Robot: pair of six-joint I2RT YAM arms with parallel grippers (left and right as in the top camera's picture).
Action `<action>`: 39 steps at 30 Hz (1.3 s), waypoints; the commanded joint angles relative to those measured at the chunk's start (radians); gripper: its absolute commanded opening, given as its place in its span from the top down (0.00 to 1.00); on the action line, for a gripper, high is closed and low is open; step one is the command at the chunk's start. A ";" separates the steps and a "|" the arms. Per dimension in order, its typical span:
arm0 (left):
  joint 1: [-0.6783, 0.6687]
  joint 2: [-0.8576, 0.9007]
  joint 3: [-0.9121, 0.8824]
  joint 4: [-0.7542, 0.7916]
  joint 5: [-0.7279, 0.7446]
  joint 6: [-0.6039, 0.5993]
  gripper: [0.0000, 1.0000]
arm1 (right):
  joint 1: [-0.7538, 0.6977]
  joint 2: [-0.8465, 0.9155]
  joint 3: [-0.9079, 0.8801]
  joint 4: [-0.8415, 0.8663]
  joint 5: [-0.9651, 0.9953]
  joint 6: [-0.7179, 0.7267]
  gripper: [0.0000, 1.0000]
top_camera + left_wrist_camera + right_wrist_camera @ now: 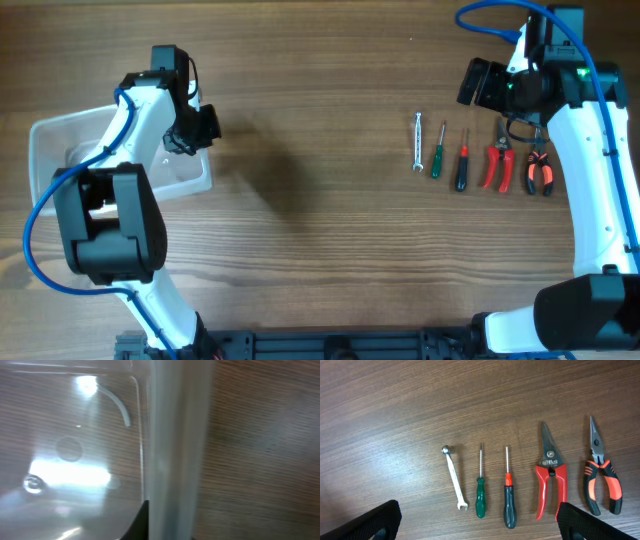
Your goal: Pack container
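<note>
The wood-grain table (300, 150) carries everything I record. The container (45, 150), a clear, shallow plastic tub with rounded corners and a raised rim, lies at the table's left edge, partly under my left arm. My left gripper (197, 127) sits at the tub's right wall. In the left wrist view that rim runs as a pale, blurred band straight up the middle, with one dark finger (140, 525) showing against it on the tub's inner side. This gripper pinches the rim. My right gripper (480, 83) hangs over the far right of the table, well apart from the tub, its black fingers (380, 520) spread wide and holding nothing. Below them lie, in a row, black-and-orange needle-nose pliers (601, 482), red-handled snips (550, 485), a black screwdriver (508, 500), a green screwdriver (480, 495) and a small steel wrench (454, 477), none touching.
</note>
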 commanded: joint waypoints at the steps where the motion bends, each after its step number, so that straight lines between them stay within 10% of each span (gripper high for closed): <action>1: -0.023 0.008 0.000 -0.019 0.051 -0.021 0.96 | -0.004 0.009 0.016 -0.004 0.018 0.021 0.00; 11: -0.332 0.008 0.203 -0.254 0.048 -0.132 0.96 | -0.004 0.009 0.016 0.003 0.018 0.021 0.00; 21: -0.710 0.016 0.242 0.069 0.000 -0.320 0.96 | -0.004 0.009 0.016 0.019 0.018 0.020 0.00; 32: -0.735 0.159 0.242 0.071 0.027 -0.367 0.93 | -0.004 0.009 0.016 0.020 0.018 0.017 0.00; 36: -0.735 0.172 0.242 0.058 0.026 -0.370 0.75 | -0.004 0.009 0.016 0.027 0.018 0.018 0.00; 39: -0.735 0.172 0.242 0.058 0.028 -0.370 0.41 | -0.004 0.009 0.016 0.030 0.018 0.018 0.00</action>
